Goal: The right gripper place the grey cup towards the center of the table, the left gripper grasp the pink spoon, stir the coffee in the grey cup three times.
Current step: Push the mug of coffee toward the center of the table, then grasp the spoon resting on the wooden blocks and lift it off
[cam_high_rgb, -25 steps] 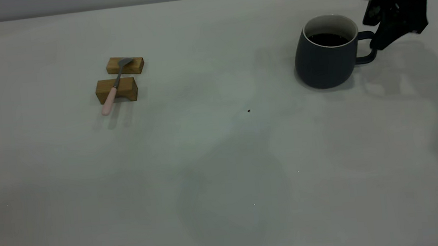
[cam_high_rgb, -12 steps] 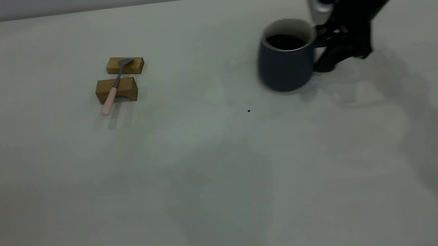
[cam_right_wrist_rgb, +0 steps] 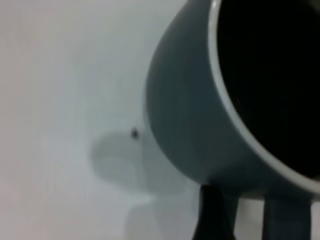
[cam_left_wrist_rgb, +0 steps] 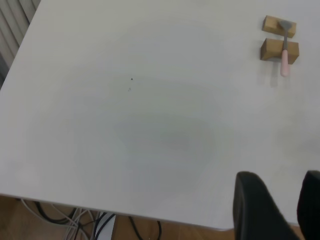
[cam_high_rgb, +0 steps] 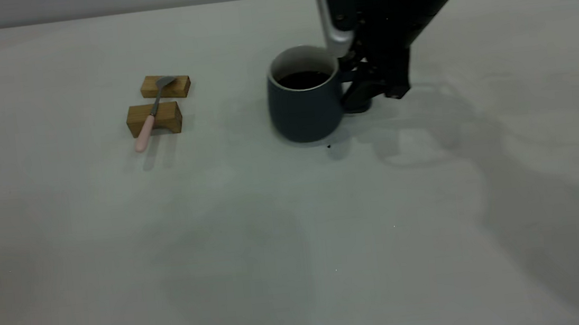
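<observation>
The grey cup point(cam_high_rgb: 305, 112) stands on the table point(cam_high_rgb: 296, 236) near its middle, and the dark coffee point(cam_high_rgb: 304, 80) shows against its white inner wall. My right gripper point(cam_high_rgb: 362, 90) is shut on the cup's handle, on the cup's right side. Its wrist view is filled by the cup point(cam_right_wrist_rgb: 195, 125) and coffee point(cam_right_wrist_rgb: 270, 75), with the right gripper point(cam_right_wrist_rgb: 248, 220) at the handle. The pink spoon point(cam_high_rgb: 149, 118) lies across two wooden blocks to the left. In the left wrist view the spoon point(cam_left_wrist_rgb: 284, 56) is far from my left gripper point(cam_left_wrist_rgb: 282, 210), which is open over the table's edge.
Two brown wooden blocks point(cam_high_rgb: 166, 87) point(cam_high_rgb: 154, 119) hold the spoon at the table's left; they also show as blocks point(cam_left_wrist_rgb: 279, 49) in the left wrist view. A tiny dark speck point(cam_high_rgb: 329, 146) lies just in front of the cup. Cables point(cam_left_wrist_rgb: 100, 222) hang below the table's edge.
My right gripper has moved the cup well to the left, from the table's right side to near the middle. Spoon and blocks have not moved.
</observation>
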{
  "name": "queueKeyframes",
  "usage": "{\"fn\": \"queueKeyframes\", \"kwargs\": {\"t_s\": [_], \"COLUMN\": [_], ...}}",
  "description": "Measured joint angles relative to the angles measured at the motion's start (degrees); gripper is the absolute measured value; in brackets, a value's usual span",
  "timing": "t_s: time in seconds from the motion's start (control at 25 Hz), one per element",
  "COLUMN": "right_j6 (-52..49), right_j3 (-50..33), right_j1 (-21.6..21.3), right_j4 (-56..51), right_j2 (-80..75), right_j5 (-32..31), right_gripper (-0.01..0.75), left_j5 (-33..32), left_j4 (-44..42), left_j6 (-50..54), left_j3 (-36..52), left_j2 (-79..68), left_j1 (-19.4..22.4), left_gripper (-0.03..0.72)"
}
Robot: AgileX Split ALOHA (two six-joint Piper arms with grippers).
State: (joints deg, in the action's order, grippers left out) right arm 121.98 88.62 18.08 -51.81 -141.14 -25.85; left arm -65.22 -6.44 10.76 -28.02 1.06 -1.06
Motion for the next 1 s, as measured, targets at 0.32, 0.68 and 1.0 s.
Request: {"fn": "queueKeyframes", "kwargs": {"t_s": [0.32,0.68,1.0], "right_j6": [-7.52,-53.41,-114.71], "right_j3": [0.00,0.00,-10.19], "right_j1": [-2.02,-3.58,-2.04], "right_j4": [-4.09,5.53,45.92], "right_j2": [1.92,18.59,41.54], "right_j5": [-1.82,-30.01,-39.33], "right_gripper": [0.565,0.562,0.562], "left_j5": [0.00,0.00,0.00], "left_j4": [0.00,0.00,0.00], "left_j6": [0.00,0.00,0.00], "left_j3": [0.00,0.00,0.00], "left_j2": [0.00,0.00,0.05], "left_j1": [0.00,0.00,0.00], "left_gripper": [0.289,0.289,0.289]}}
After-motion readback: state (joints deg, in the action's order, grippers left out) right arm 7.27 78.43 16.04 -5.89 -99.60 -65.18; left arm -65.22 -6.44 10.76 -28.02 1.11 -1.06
